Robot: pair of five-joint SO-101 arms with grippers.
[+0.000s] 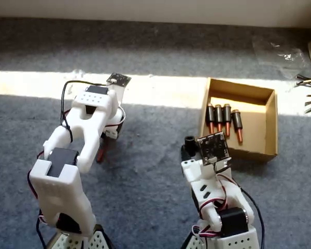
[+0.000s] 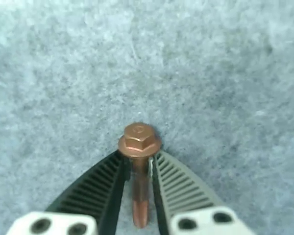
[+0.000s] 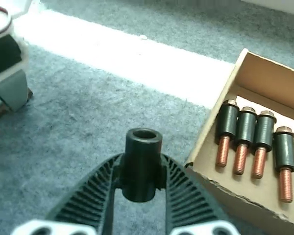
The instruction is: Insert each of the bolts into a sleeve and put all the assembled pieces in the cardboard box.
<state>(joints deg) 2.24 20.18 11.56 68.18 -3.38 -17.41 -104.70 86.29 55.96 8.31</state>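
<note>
Currently we note left gripper [image 2: 139, 156] clamping copper hex-head bolt [image 2: 139, 142], shank along fingers; right gripper [image 3: 140, 161] clamping black cylindrical sleeve [image 3: 142, 147], bore outward; pair well apart; sleeve nearer brown cardboard box [image 1: 272, 122].

Grey short-pile carpet [image 1: 145, 197] as the whole working surface. Across it, from side to side, a bright band of sunlight [image 1: 160, 89]. Along the far edge, a pale strip of wall [image 1: 145, 8]. At the far right, a crumpled clear plastic bag [image 1: 280, 52] and, near it, some thin metal tools [image 1: 310, 94], partly cut off by the edge.
</note>
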